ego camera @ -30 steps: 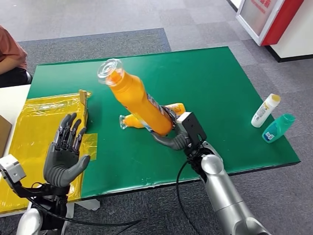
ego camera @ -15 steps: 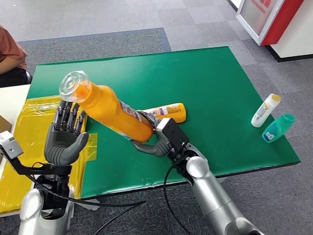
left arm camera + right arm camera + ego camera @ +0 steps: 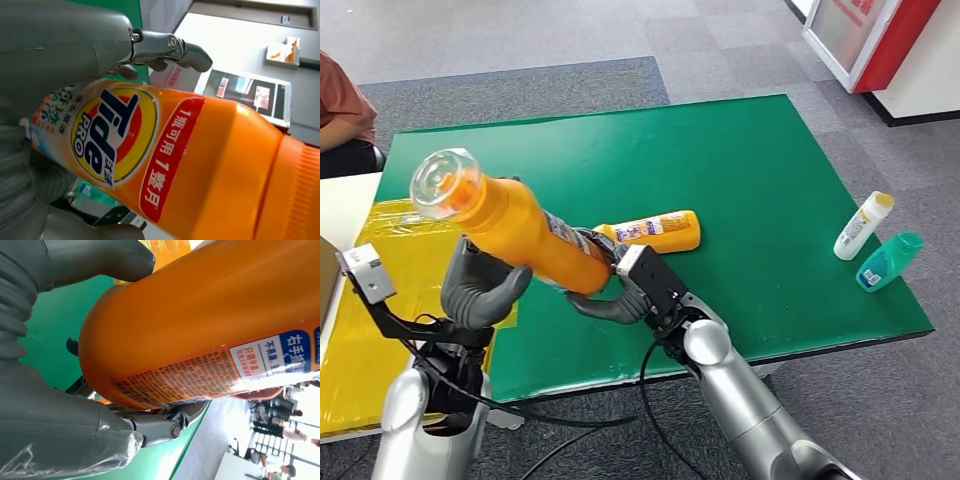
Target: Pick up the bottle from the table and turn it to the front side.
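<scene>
A large orange detergent bottle with a clear cap is held tilted in the air over the table's front left. My right hand grips its base, and the back label faces the right wrist camera. My left hand is at the bottle's upper body, still open. In the left wrist view the front logo label shows, with the fingers nearly straight beside the bottle.
A second, smaller orange bottle lies on the green table mat. A white bottle and a teal bottle stand near the right edge. A yellow bag lies at the left. A person sits at the far left.
My right hand has carried the bottle leftward and lowered its cap end. My left hand, still open, has come up to the bottle's upper body.
</scene>
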